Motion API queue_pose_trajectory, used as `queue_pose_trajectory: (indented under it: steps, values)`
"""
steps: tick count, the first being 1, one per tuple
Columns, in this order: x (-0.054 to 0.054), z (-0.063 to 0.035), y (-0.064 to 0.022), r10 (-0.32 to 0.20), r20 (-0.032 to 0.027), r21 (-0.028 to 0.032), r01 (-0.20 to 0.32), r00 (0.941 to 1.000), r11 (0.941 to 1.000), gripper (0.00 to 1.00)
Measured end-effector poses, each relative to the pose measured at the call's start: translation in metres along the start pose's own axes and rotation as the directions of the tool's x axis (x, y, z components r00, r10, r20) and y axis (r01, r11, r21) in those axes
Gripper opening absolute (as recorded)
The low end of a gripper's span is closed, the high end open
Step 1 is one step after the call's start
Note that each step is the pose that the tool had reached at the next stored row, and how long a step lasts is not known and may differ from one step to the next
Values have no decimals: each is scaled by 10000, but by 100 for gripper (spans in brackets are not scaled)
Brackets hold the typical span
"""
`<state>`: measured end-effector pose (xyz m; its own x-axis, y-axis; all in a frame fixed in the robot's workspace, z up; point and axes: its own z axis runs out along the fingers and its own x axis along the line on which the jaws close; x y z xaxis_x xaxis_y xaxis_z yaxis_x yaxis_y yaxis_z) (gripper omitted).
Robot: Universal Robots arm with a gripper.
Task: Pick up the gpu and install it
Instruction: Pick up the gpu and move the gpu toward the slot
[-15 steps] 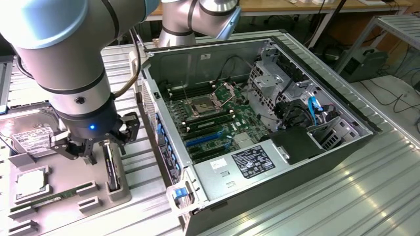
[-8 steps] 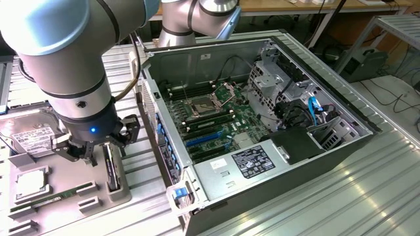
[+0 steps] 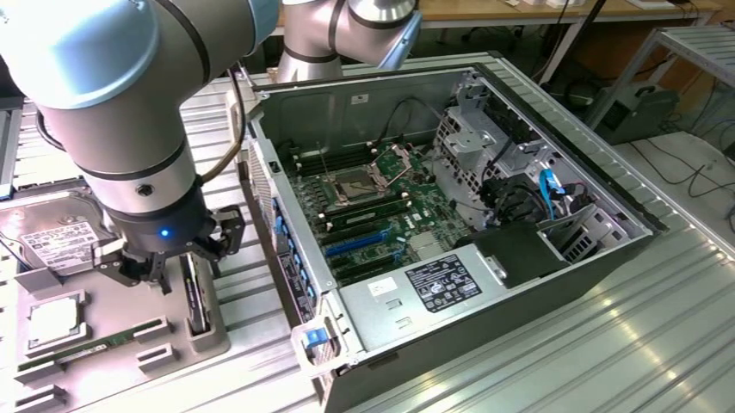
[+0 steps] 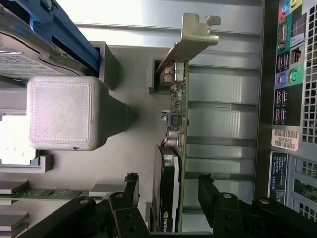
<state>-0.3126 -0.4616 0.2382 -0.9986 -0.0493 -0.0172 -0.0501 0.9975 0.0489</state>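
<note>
**Exterior view.** The arm is seen at the exterior view's left, with the tool [image 3: 172, 262] positioned low over a grey parts holder [image 3: 219, 335] on the ribbed metal worktop [image 3: 574, 344]. The gpu [image 3: 195, 301] is stood on its long edge in a slot of that holder, just beside the open computer case [image 3: 460, 198], and is found directly beneath the tool. A hard drive [image 3: 52, 241] and a RAM stick [image 3: 86, 351] are laid in the same holder, farther toward the view's left.

**Wrist view.** The tool [image 4: 168, 183] is shown released, its jaws spread wide with one on each side of the gpu [image 4: 178, 114]. A gap is left at both faces, so nothing is grasped. The card's long axis is run straight away from the tool toward its silver end bracket [image 4: 193, 42], in line with the gap between the jaws, so its thin dimension is presented across the closing direction. The black cooler [image 4: 166, 168] is faced toward one jaw and the green board toward the other. The case's rear port panel [image 4: 287, 74] is seen alongside.
</note>
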Motion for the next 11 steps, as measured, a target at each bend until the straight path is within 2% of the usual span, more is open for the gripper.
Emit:
queue_pose_trajectory:
  steps: [3, 11]
  values:
    - [1, 44, -2, 2, -12, -1, -2, 10000, 10000, 60]
    - [1, 46, -2, 1, -14, 0, -1, 10000, 10000, 60]
